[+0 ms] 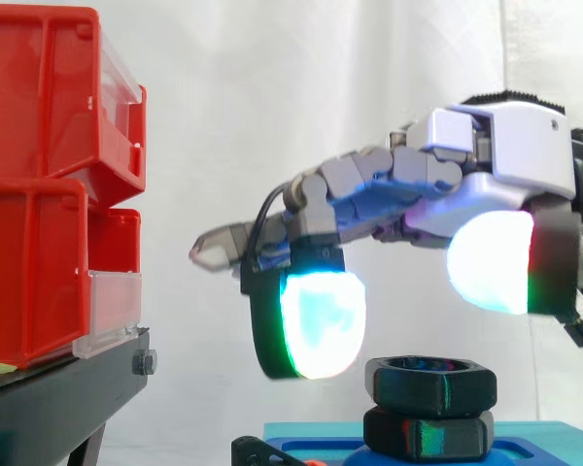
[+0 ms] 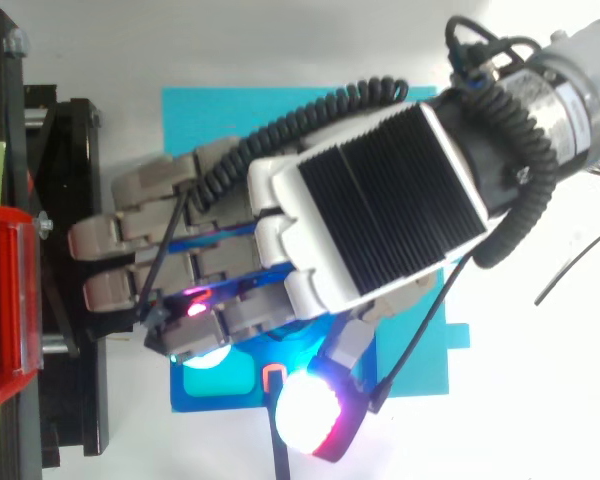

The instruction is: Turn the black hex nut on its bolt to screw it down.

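Hovering hand (image 1: 496, 160) above black nut (image 1: 430, 381); nut at 6 o'clock below palm, on blue base (image 1: 544, 437). Fingers loose, spread, gripping nothing, pads clear of nut. Turning apparently not started; grasp and screwing left.

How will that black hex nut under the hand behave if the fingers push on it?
The black hex nut looks thick and rigid, so it probably won't flex. Its flat sides should give the pads of the hand purchase, though the glossy finish may be slippery. Sitting level over the hex piece below, it seems unlikely to tip or roll.
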You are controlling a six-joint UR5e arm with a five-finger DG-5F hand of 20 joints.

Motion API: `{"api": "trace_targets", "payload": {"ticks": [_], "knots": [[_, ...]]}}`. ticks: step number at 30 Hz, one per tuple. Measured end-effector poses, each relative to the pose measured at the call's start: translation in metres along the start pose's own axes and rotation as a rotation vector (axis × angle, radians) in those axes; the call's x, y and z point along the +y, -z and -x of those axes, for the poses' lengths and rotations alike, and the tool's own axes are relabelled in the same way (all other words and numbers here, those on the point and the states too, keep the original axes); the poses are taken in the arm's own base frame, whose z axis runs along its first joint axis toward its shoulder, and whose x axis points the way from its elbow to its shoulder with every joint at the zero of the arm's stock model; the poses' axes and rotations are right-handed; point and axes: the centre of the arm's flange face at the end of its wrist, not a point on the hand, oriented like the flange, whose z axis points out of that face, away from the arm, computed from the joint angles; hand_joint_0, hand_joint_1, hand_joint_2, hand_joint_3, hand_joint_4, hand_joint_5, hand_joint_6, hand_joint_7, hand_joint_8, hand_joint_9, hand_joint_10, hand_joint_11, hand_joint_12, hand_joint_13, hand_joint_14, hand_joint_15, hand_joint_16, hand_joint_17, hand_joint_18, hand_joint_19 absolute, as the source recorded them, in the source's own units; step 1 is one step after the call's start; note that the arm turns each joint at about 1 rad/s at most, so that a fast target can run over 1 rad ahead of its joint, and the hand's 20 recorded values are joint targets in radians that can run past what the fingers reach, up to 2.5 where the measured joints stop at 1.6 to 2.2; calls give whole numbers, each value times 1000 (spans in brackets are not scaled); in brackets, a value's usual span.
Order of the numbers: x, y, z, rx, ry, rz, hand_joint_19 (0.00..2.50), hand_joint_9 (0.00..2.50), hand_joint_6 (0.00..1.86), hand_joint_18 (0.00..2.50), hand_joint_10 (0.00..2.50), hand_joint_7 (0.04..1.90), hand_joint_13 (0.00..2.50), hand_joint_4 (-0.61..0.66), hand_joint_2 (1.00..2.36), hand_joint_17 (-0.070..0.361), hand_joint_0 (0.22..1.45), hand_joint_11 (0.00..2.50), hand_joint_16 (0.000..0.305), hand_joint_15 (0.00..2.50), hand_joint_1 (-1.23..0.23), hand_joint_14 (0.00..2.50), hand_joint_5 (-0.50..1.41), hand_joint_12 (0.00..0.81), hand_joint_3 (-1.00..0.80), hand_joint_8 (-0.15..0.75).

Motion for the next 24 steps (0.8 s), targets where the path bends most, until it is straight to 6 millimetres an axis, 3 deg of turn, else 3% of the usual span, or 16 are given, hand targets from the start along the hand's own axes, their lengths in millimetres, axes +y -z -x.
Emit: {"api": "trace_targets", "payload": {"ticks": [10, 21, 24], "knots": [[17, -9, -14, 6, -5, 2, 334, 357, 502, 239, 0, 1156, 283, 109, 1000, 124, 487, 0, 55, 0, -275, 0, -88, 332, -500, 175], [20, -8, -16, 29, -9, 2, 334, 354, 503, 239, 0, 1069, 284, 84, 1000, 124, 491, 0, 55, 0, -281, 0, -87, 329, -500, 155], [18, -6, -17, 36, -3, 0, 335, 353, 503, 240, 0, 1123, 284, 90, 1000, 124, 491, 0, 55, 0, -280, 0, -84, 328, -500, 155]]}}
